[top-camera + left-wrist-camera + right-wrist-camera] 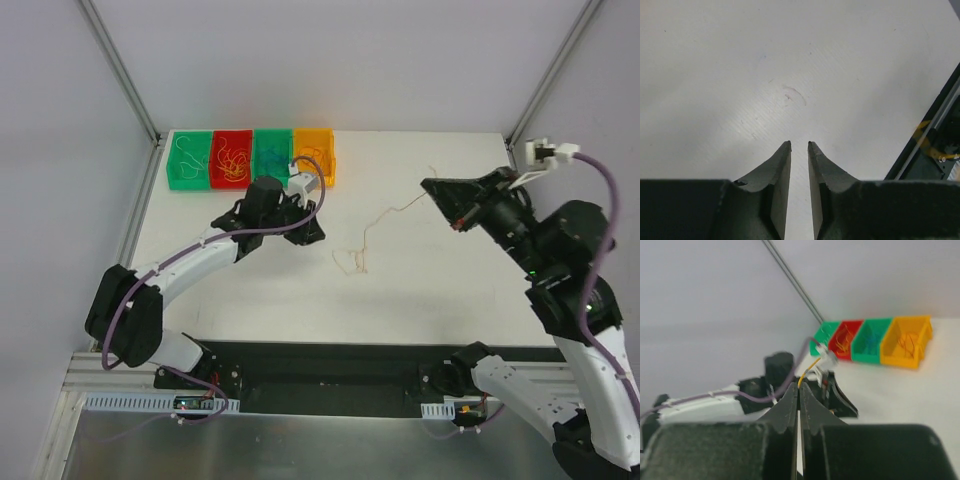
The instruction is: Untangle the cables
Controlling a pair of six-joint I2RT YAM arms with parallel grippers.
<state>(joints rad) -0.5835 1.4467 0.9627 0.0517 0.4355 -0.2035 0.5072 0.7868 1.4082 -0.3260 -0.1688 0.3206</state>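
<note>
Grips one thin yellow cable in the right tool, fingers pressed shut on its end, above the right part of the surface. Trails the cable left and nearer from that tool down to the surface, ending in a few small loops lying flat near the middle.

Holds the left tool low over bare surface, left of the loops and apart from them, just near of the bins. Leaves only a narrow gap between its fingers, nearly closed, with nothing seen in the gap.

Lines up four bins at the far left of the surface, side by side and touching: green, red, teal, orange. Contains other cables curled inside the bins: pale in green, orange-yellow in red, blue in teal, dark orange in orange.
</note>
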